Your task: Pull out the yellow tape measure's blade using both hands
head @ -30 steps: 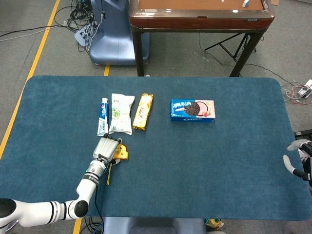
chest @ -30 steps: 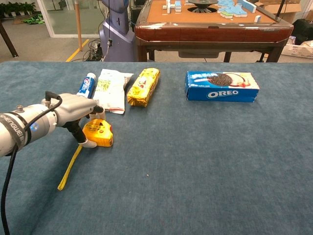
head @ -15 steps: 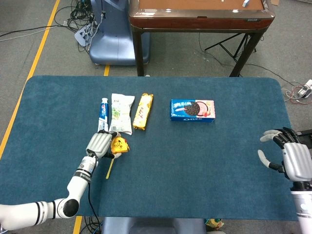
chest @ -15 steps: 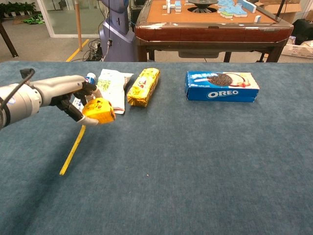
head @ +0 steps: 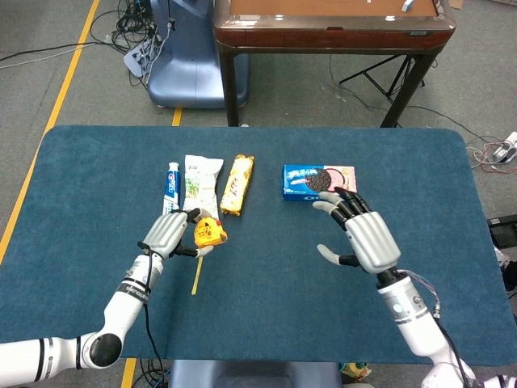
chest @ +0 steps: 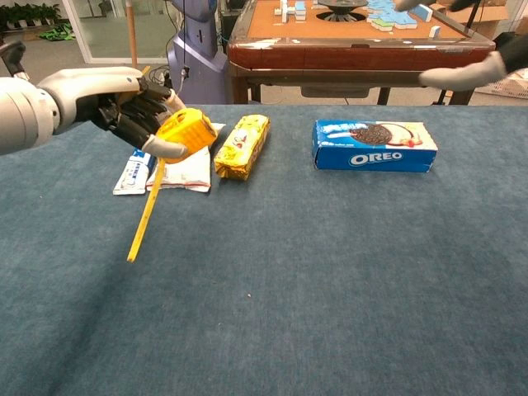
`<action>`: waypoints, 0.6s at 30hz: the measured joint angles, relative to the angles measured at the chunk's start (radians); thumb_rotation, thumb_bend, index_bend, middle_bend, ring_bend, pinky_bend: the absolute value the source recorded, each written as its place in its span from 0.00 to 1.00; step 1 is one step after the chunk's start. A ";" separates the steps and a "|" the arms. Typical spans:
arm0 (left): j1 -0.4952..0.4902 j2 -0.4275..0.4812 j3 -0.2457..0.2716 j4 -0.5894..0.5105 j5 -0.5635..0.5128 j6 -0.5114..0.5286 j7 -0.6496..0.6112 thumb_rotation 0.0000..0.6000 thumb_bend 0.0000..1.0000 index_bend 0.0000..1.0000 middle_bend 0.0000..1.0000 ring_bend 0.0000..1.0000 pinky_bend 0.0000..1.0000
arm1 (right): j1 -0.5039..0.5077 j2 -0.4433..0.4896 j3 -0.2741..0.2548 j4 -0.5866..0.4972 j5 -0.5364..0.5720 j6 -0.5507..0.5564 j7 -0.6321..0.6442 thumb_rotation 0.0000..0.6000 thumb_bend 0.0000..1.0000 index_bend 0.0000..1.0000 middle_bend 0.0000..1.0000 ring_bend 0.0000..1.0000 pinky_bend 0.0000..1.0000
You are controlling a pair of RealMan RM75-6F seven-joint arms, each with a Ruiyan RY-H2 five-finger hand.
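Note:
My left hand (head: 167,234) (chest: 124,106) grips the yellow tape measure (head: 208,234) (chest: 186,132) and holds it up above the blue table. A length of yellow blade (head: 196,276) (chest: 146,213) hangs out of the case, slanting down toward the near left. My right hand (head: 362,233) hovers over the table's middle right, fingers spread, holding nothing. It stays well apart from the tape measure. In the chest view only some of its fingers (chest: 462,73) show at the top right edge.
Behind the left hand lie a toothpaste tube (head: 170,191), a white snack packet (head: 199,187) and a yellow snack bar (head: 237,183). A blue Oreo box (head: 307,182) lies just behind the right hand. A wooden table (head: 331,24) stands beyond the far edge.
My left hand has lifted the tape measure off the table and carried it right, blade trailing. My right hand has swung in from the right edge to the middle right.

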 measured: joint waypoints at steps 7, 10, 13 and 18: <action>-0.028 0.045 -0.028 -0.090 -0.074 0.041 0.014 1.00 0.26 0.45 0.46 0.31 0.19 | 0.142 -0.175 0.058 0.012 0.142 -0.039 -0.152 1.00 0.32 0.23 0.17 0.08 0.10; -0.040 0.056 -0.034 -0.114 -0.095 0.054 0.022 1.00 0.26 0.45 0.46 0.31 0.19 | 0.187 -0.230 0.075 0.025 0.187 -0.039 -0.197 1.00 0.32 0.23 0.17 0.08 0.10; -0.050 0.065 -0.038 -0.135 -0.114 0.061 0.022 1.00 0.26 0.45 0.46 0.32 0.20 | 0.227 -0.279 0.088 0.043 0.223 -0.033 -0.237 1.00 0.32 0.22 0.17 0.08 0.10; -0.060 0.076 -0.042 -0.163 -0.123 0.070 0.007 1.00 0.26 0.46 0.46 0.32 0.23 | 0.281 -0.344 0.103 0.076 0.266 -0.015 -0.287 1.00 0.32 0.22 0.17 0.08 0.10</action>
